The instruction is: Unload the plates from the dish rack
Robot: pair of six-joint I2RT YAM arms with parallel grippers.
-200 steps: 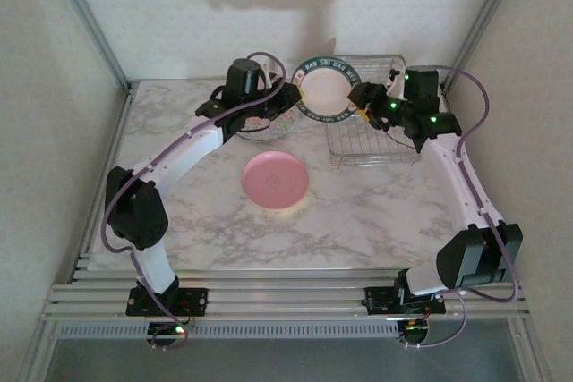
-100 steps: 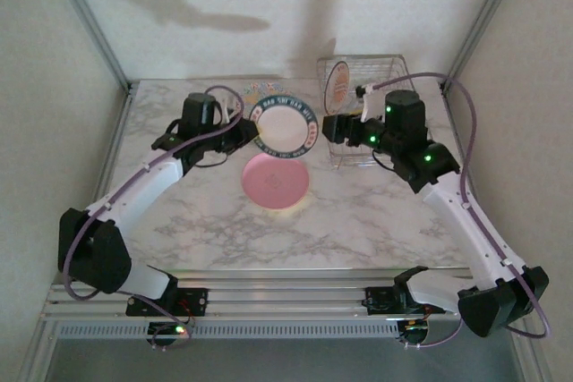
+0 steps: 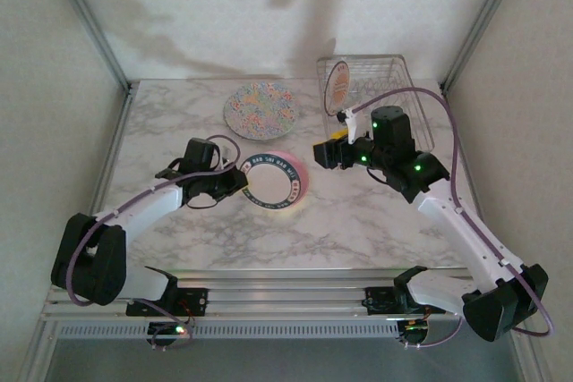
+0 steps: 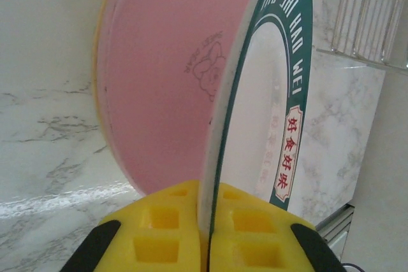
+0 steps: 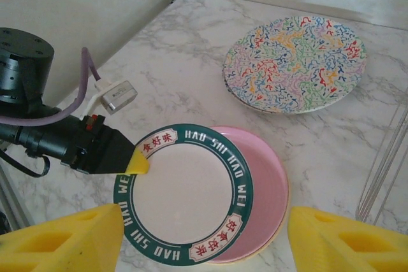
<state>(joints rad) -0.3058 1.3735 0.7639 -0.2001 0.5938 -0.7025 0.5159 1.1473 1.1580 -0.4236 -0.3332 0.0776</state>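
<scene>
- My left gripper (image 3: 236, 177) is clamped on the rim of the green-rimmed plate (image 5: 185, 192), with one yellow pad on each face.
- That plate has a white centre. It sits over the pink plate (image 3: 303, 176) and covers most of it, but I cannot tell whether the two touch.
- A thin yellow edge shows just under the pink plate's rim.
- My right gripper (image 3: 327, 151) hangs with its fingers (image 5: 64, 243) spread wide and nothing between them. It is above the marble table (image 3: 376, 221), just right of the two overlapping plates.
- The speckled plate (image 3: 260, 108) lies flat farther back on the table, well apart from both my grippers.
- The dish rack (image 3: 398, 73) stands at the far right corner, behind my right arm.
- One white plate with an orange-brown emblem (image 3: 337, 85) stands upright at the rack's left end.
</scene>
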